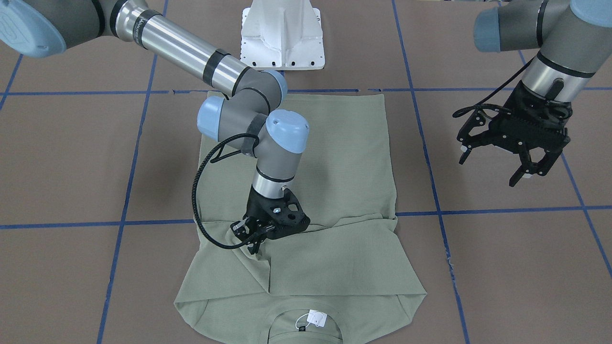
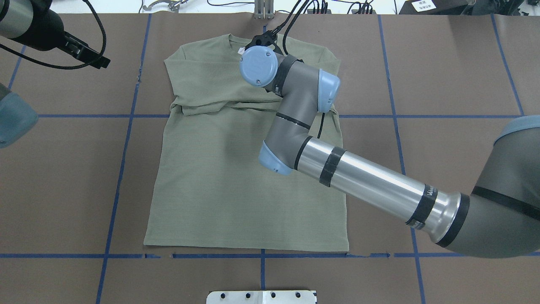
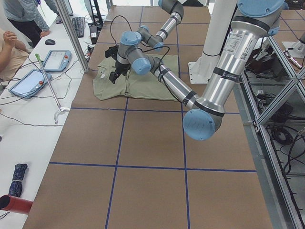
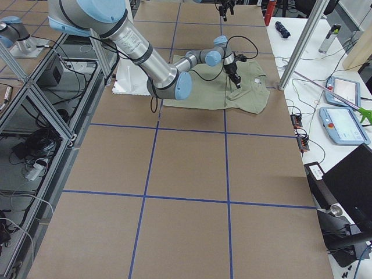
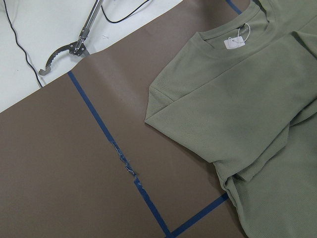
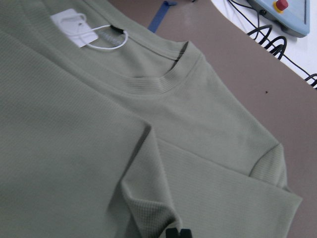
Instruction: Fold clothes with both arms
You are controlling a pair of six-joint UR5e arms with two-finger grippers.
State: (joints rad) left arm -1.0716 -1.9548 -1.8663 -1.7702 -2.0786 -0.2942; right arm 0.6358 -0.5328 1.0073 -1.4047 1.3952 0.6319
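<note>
The pale green shirt [image 1: 334, 157] lies flat on the brown table, hem toward the robot's base. Both sleeves are folded across the chest, and a white tag [image 1: 316, 317] shows at the neck. My right gripper [image 1: 251, 236] is down on the folded sleeve near the chest's middle. In the right wrist view the fabric [image 6: 74, 148] puckers toward its closed tip, so it looks shut on the sleeve. My left gripper [image 1: 492, 169] hangs open and empty above bare table, well clear of the shirt's side. The left wrist view shows the shirt's shoulder [image 5: 237, 109] from above.
The white pedestal base [image 1: 282, 38] stands just past the hem. Blue tape lines [image 2: 122, 169] grid the table. A metal grabber tool [image 5: 64, 49] lies beyond the table's far edge. Teach pendants [image 3: 28, 81] and a person's arm [image 3: 9, 52] are at the operators' side.
</note>
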